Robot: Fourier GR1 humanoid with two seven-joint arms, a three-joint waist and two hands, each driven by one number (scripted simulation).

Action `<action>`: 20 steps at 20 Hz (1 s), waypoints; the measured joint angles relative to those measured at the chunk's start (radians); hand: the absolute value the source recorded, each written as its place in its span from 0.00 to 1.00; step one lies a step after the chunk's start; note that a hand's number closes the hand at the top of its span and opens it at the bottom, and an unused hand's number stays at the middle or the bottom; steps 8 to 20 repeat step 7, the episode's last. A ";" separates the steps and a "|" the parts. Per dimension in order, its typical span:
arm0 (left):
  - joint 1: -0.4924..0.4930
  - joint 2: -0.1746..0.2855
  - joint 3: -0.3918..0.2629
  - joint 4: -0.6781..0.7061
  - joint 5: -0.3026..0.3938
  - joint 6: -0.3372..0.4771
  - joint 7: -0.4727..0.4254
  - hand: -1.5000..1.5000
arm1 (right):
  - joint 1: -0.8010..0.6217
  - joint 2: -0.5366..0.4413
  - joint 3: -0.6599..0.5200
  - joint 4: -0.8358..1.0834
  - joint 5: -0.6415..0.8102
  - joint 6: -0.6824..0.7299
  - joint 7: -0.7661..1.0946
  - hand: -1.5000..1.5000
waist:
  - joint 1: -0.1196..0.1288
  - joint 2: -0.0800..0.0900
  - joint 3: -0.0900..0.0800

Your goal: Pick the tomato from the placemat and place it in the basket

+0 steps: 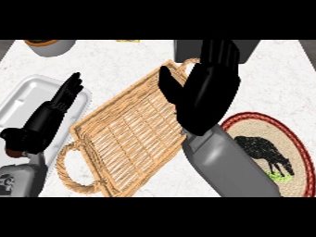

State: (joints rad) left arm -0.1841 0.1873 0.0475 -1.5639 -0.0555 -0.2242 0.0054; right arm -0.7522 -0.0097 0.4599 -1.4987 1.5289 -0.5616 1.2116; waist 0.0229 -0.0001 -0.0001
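The woven basket point(123, 134), flat with a loop handle at each end, lies slantwise at the middle of the counter. My right hand point(205, 95) hovers over the basket's right edge, open, fingers straight and pointing away from me, thumb spread to the left. Right of it lies the round placemat point(298, 152), red-rimmed with a black animal figure. No tomato shows on the placemat or in the basket; the right hand and forearm hide part of both. My left hand point(54, 109) rests open at the left, fingers up.
A white rectangular tray point(20, 99) lies under the left hand at the counter's left edge. A grey bowl point(51, 46) stands at the far left corner. A grey object point(187, 50) sits behind the right hand's fingers.
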 measured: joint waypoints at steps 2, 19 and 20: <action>0.006 -0.004 -0.003 0.000 -0.003 0.002 -0.005 0.50 | -0.014 0.001 -0.019 -0.027 -0.008 -0.010 0.000 0.00 | -0.001 -0.001 0.000; -0.008 0.007 0.010 0.009 -0.001 0.001 0.005 0.50 | 0.006 0.003 -0.087 -0.121 -0.030 -0.050 0.001 0.00 | -0.010 -0.003 0.000; -0.008 0.007 0.010 0.009 -0.001 0.001 0.005 0.50 | 0.006 0.003 -0.087 -0.121 -0.030 -0.050 0.001 0.00 | -0.010 -0.003 0.000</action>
